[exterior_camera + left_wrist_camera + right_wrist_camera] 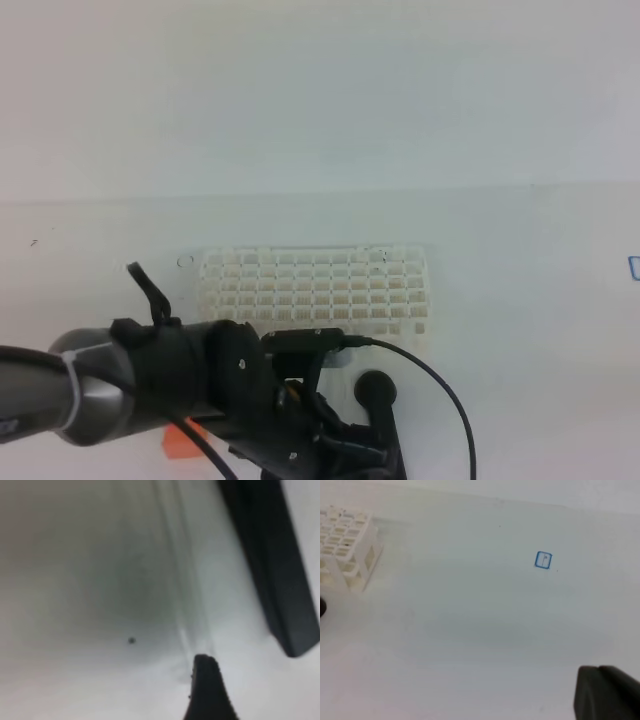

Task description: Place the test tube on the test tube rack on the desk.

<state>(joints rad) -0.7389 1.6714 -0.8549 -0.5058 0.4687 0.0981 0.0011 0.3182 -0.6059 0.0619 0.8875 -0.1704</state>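
Exterior high shows me the white plastic lattice test tube rack [315, 288] standing mid-desk on the plain white smooth desk [520, 300], its holes too blurred to check for contents. My left gripper [250, 630] has its jaws spread, a faint clear tube-like streak between them; the right gripper's [607, 692] dark tip looks closed, holding nothing I can see.

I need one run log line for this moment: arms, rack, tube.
left arm: low, front of test tube rack | left gripper: open | test tube: blurred, cannot confirm | right gripper: shut, apart | desk: blue mark
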